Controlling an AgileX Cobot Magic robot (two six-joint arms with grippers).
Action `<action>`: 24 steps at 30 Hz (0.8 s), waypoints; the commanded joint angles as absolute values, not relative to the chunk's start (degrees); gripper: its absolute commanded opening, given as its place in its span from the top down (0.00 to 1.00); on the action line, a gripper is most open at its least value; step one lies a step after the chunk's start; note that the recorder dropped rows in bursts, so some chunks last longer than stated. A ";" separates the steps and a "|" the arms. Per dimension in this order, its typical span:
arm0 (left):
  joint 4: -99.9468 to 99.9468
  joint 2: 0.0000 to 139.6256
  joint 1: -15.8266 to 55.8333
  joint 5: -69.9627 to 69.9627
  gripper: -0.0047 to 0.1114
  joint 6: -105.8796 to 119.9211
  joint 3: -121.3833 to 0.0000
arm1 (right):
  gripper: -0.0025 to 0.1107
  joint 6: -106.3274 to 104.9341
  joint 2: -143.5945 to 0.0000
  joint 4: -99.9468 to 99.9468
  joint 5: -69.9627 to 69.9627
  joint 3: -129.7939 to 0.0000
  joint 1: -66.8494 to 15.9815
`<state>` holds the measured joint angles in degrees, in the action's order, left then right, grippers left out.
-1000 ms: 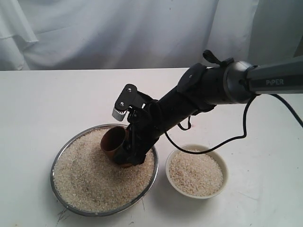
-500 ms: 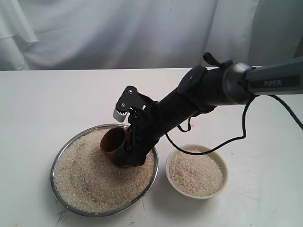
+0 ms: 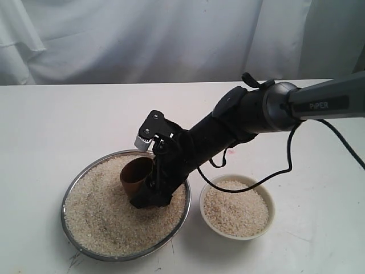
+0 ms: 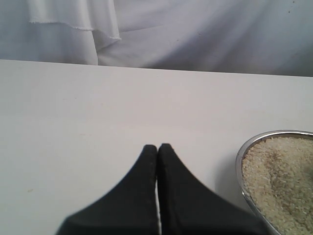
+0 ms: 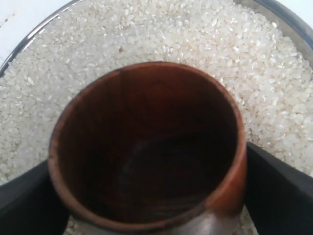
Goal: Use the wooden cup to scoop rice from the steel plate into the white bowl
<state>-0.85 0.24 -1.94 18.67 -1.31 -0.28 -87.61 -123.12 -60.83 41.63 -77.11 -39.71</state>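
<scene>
Rice (image 3: 105, 220) fills the steel plate (image 3: 64, 206) on a white table (image 3: 57, 125), and a second, smaller heap already lies in the white bowl (image 3: 272, 212) just beside it on the right. The right gripper (image 3: 149, 188), jaws clamped on the sides of the wooden cup (image 3: 136, 178), has sunk a little lower and edged left over the past second. The tilted cup now presses its lower side into the grains toward the plate's far side. Seen from the right wrist, the cup's dark inside holds no grains, so this looks like the start of a fresh scoop rather than a carry. The left gripper (image 4: 157, 152) hovers over bare table near the plate's rim, jaws pressed together, holding nothing. Count: one plate, one bowl, one cup, two grippers, two lots of rice.
</scene>
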 commanded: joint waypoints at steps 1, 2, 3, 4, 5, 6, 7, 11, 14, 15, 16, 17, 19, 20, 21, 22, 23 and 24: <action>-0.94 0.00 -2.04 18.27 0.96 -1.35 0.00 | 0.62 -88.06 -122.91 -62.03 43.36 -76.87 -39.39; -0.94 0.00 -2.04 18.27 0.96 -1.35 0.00 | 0.65 -88.22 -122.80 -61.92 43.36 -76.87 -39.39; -0.94 0.00 -2.04 18.27 0.96 -1.35 0.00 | 0.68 -88.52 -122.80 -61.48 43.36 -76.87 -39.39; -0.94 0.00 -2.04 18.27 0.96 -1.35 0.00 | 0.70 -88.52 -122.67 -61.06 43.36 -76.87 -39.39; -0.94 0.00 -2.04 18.27 0.96 -1.35 0.00 | 0.72 -88.52 -122.67 -60.41 43.36 -76.87 -39.39; -0.94 0.00 -2.04 18.27 0.96 -1.35 0.00 | 0.74 -89.16 -122.57 -59.71 43.36 -76.87 -39.39; -0.94 0.00 -2.04 18.27 0.96 -1.35 0.00 | 0.75 -89.57 -122.33 -58.73 43.36 -76.87 -39.39; -0.94 0.00 -2.04 18.27 0.96 -1.35 0.00 | 0.81 -88.78 -121.38 -56.24 42.02 -76.99 -39.39; -0.94 0.00 -2.04 18.27 0.96 -1.35 0.00 | 0.85 -88.68 -120.40 -55.42 41.13 -76.99 -39.28; -0.94 0.00 -2.04 18.27 0.96 -1.35 0.00 | 0.86 -88.68 -119.90 -55.02 40.38 -76.99 -39.28; -0.94 0.00 -2.04 18.27 0.96 -1.35 0.00 | 0.88 -88.84 -119.31 -53.35 39.68 -76.99 -39.28; -0.94 0.00 -2.04 18.27 0.96 -1.35 0.00 | 0.89 -89.45 -119.17 -52.90 39.68 -76.99 -39.28; -0.94 0.00 -2.04 18.27 0.96 -1.35 0.00 | 0.90 -90.30 -118.61 -53.65 42.39 -76.99 -39.28; -0.94 0.00 -2.04 18.27 0.96 -1.35 0.00 | 0.90 -91.62 -118.61 -54.36 42.25 -76.99 -39.28; -0.94 0.00 -2.04 18.27 0.96 -1.35 0.00 | 0.90 -93.62 -118.61 -54.47 40.99 -76.99 -39.28; -0.94 0.00 -2.04 18.27 0.96 -1.35 0.00 | 0.90 -94.85 -118.61 -54.47 39.48 -76.99 -39.54; -0.94 0.00 -2.04 18.27 0.96 -1.35 0.00 | 0.91 -94.97 -118.61 -54.47 37.18 -76.99 -39.83; -0.94 0.00 -2.04 18.27 0.96 -1.35 0.00 | 0.93 -94.97 -118.61 -54.13 34.93 -76.99 -40.12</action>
<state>-0.85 0.24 -1.94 18.67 -1.31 -0.28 -93.18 -119.38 -53.38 39.18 -77.11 -39.59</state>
